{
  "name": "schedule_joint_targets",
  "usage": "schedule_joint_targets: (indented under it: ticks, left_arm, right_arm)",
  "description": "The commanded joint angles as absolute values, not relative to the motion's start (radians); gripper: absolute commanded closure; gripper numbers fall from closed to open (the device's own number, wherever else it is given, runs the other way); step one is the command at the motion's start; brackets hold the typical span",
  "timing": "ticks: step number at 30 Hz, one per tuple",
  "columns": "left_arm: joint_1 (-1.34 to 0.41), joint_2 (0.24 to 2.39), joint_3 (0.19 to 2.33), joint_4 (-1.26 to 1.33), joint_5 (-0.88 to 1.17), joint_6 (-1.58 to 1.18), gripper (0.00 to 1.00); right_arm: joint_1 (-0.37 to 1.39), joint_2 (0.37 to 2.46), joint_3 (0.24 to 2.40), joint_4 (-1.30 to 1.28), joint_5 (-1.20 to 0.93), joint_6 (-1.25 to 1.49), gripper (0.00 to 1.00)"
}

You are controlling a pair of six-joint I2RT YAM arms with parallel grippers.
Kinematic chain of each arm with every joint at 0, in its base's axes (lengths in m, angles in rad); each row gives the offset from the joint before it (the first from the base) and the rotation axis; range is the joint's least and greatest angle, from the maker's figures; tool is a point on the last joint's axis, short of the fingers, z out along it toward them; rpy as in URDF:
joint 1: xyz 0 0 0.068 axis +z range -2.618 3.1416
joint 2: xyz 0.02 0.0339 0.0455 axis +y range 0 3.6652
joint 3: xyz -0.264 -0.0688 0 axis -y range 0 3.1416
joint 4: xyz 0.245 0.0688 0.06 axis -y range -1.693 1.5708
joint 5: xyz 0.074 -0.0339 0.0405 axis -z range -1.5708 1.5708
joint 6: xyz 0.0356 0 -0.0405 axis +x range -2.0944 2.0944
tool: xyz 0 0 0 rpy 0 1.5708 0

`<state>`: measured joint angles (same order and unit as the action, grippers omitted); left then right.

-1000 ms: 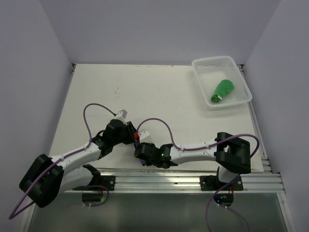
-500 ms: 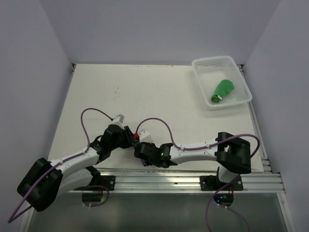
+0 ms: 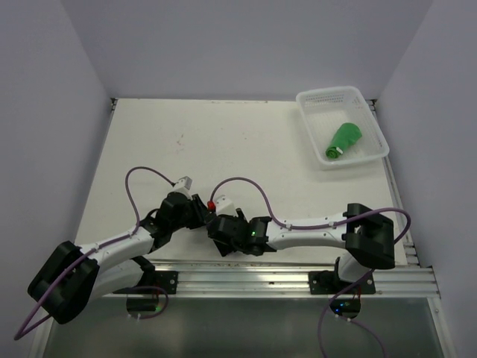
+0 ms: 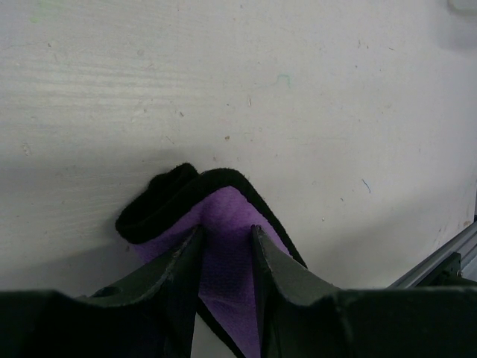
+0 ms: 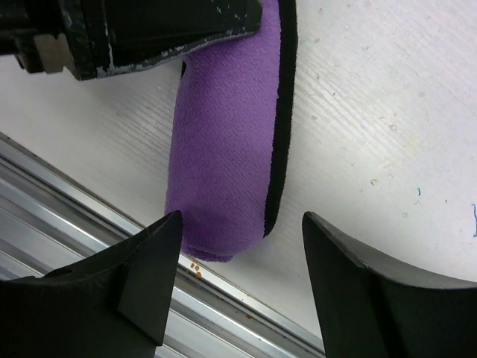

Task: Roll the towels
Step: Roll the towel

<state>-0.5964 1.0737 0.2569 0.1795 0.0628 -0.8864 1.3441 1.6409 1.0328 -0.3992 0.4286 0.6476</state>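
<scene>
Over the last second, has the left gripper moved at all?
Yes. Seen from the top camera, the left gripper has drawn back slightly toward the aluminium rail, and it is pinching the purple towel.

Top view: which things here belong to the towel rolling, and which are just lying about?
Job: purple towel, rolled, in the left gripper; green towel, rolled.
Lying about: white basket holding the green towel; table.

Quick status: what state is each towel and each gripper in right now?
purple towel: rolled, lying on the table
green towel: rolled, lying in the white basket
left gripper: jaws shut on the purple towel
right gripper: jaws open over the purple towel, not gripping
</scene>
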Motion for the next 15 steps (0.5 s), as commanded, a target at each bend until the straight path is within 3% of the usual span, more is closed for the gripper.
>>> schedule_joint_targets:
  ticks: [1,15]
  left_arm:
    - [-0.595,1.088,0.239,0.146,0.049,-0.857,0.64]
    - [-0.595,1.077,0.238,0.137,0.054,-0.861,0.64]
  right_arm:
    - [1.325,1.634,1.089,-0.382,0.436,0.626,0.31]
    - [1.292,1.801,1.172,-0.348,0.448,0.595,0.3]
